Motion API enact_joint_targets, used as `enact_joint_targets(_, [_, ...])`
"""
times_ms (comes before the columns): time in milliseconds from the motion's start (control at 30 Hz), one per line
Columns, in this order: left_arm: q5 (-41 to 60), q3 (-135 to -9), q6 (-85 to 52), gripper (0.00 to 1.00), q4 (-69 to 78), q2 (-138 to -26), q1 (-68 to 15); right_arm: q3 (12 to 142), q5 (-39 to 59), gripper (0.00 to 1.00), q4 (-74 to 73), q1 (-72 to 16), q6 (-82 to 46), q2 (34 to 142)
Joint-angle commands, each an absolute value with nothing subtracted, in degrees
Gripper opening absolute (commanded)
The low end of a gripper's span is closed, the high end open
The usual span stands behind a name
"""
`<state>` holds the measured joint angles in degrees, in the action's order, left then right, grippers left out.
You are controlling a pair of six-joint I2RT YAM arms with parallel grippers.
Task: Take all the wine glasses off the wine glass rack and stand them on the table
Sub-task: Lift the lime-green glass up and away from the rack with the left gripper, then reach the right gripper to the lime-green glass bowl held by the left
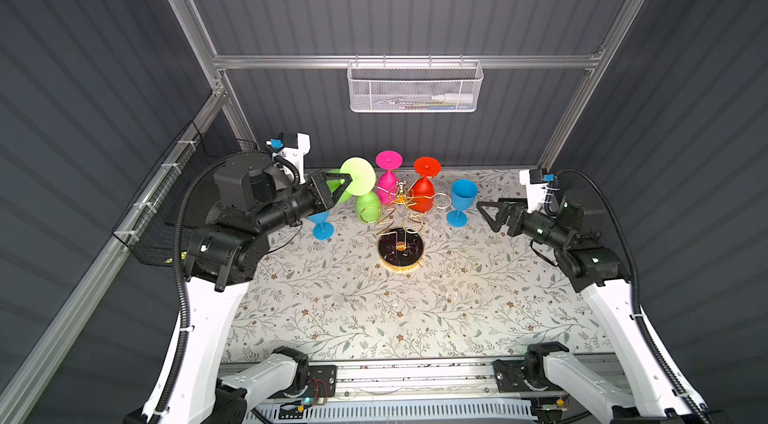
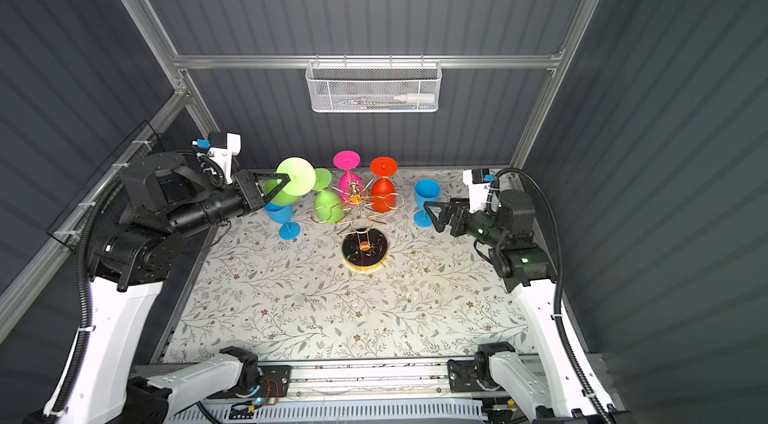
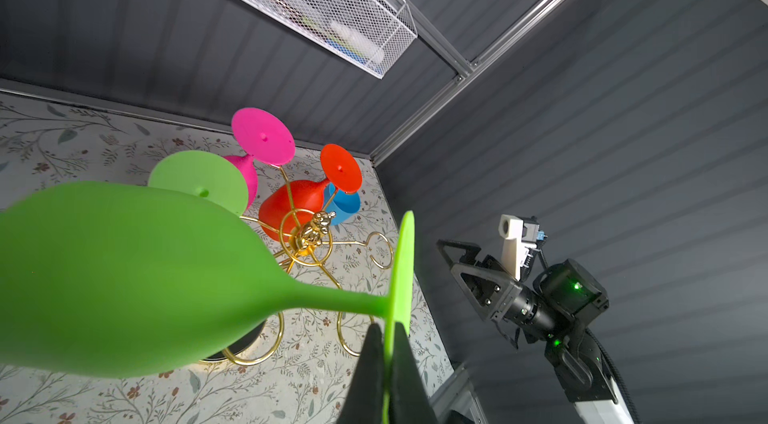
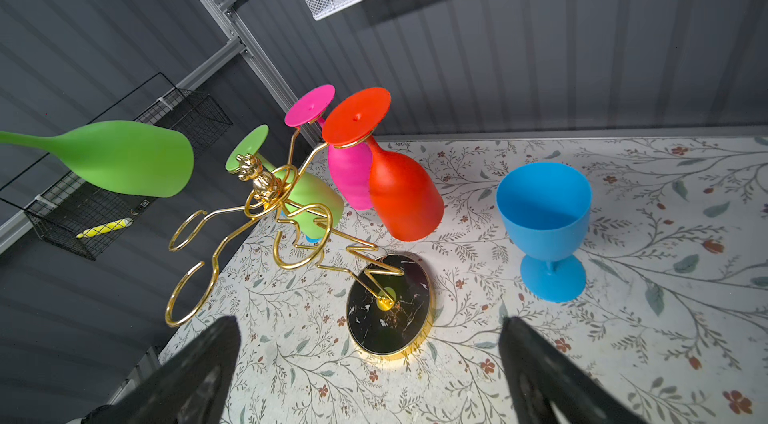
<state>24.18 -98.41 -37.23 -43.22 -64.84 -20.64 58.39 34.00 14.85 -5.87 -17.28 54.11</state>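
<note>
Pinching the green wine glass [image 3: 124, 276] by its foot, the left gripper [image 3: 387, 325] is clamped tight, the stem lying crosswise to it, bowl clear of the wine glass rack [image 1: 401, 249] just ahead.

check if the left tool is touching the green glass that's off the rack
Touching. The left wrist view shows the left tool pinching the green glass by its foot, no gap.
</note>
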Motion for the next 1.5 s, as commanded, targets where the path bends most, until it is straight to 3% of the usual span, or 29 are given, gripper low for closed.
enact_joint_targets(0, [30.9,-101.7,-36.6,0.00,-39.7,-64.8,-20.5,60.2,36.3,0.99,13.6,-5.6,-15.0,53.0])
enact_joint_targets(300, [42.9,-101.0,-40.4,0.00,-32.3,-67.0,-20.5,59.1,42.3,0.99,5.6,-6.4,-14.7,52.0])
enact_joint_targets(600, [53.1,-99.2,-46.0,0.00,-23.4,-69.5,-20.5,60.0,41.3,0.99,-1.4,-12.0,-9.3,51.6])
enact_joint_targets(800, [55.4,-97.3,-47.5,0.00,-20.8,-70.5,-20.6,62.6,39.6,0.99,-2.7,-16.9,-6.4,53.7])
enact_joint_targets(1033, [57.2,-94.8,-49.0,0.00,-16.7,-71.7,-20.6,68.3,43.6,0.99,-3.5,-20.5,-11.9,58.3])
enact_joint_targets(1467, [62.0,-92.9,-57.1,0.00,-6.6,-73.0,-20.7,70.1,35.0,0.99,-1.7,-25.6,5.2,61.9])
